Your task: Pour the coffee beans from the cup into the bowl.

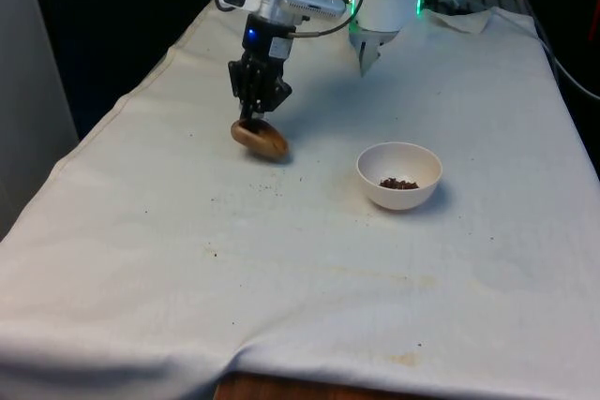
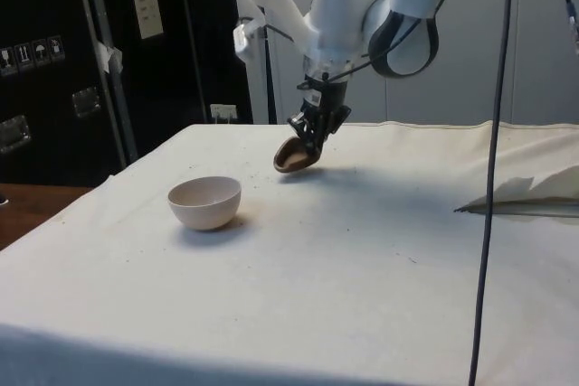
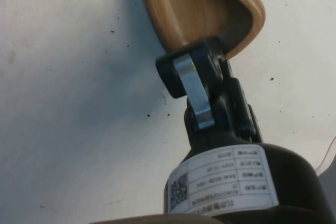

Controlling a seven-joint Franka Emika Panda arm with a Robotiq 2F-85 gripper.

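My gripper is shut on the rim of a brown wooden cup. The cup is tilted and hangs just above the white cloth; its inside looks bare in the wrist view. A white bowl stands on the cloth, apart from the cup towards the front view's right. A small heap of dark coffee beans lies in the bowl's bottom.
Several stray dark crumbs dot the cloth near the cup. A crumpled fold of white cloth lies at the table's far end near the robot's base. A black cable hangs down in the side view.
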